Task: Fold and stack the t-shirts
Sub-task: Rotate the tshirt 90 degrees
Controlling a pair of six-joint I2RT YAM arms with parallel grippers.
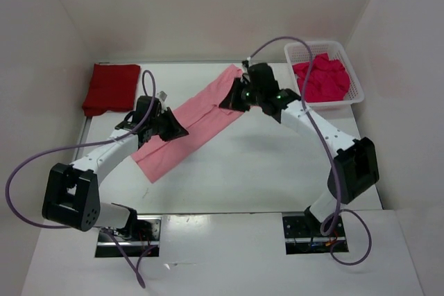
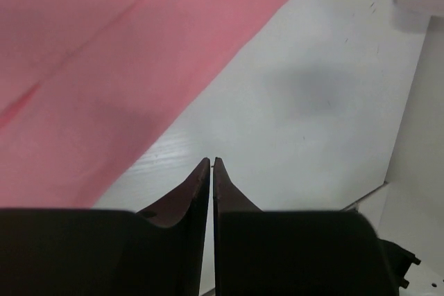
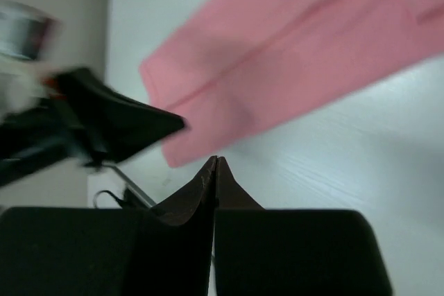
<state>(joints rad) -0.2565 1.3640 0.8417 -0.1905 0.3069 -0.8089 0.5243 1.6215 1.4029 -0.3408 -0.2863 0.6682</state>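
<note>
A pink shirt (image 1: 198, 119) lies slantwise across the middle of the desk (image 1: 277, 171), both arms reaching over it, the left arm (image 1: 104, 154) from the near left corner, the right arm (image 1: 319, 126) from the near right. A folded dark red shirt (image 1: 111, 88) fills the far left corner; a white basket (image 1: 357, 89) holding a crimson shirt (image 1: 320, 80) fills the far right. Open desk lies between the arms along the near edge. Pale walls (image 1: 208, 12) hem in three sides.

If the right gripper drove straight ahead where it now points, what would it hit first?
Probably the long light pink cloth t-shirt, whose edge lies just beyond the shut jaws of the right gripper; its height above the white table is unclear.
</note>
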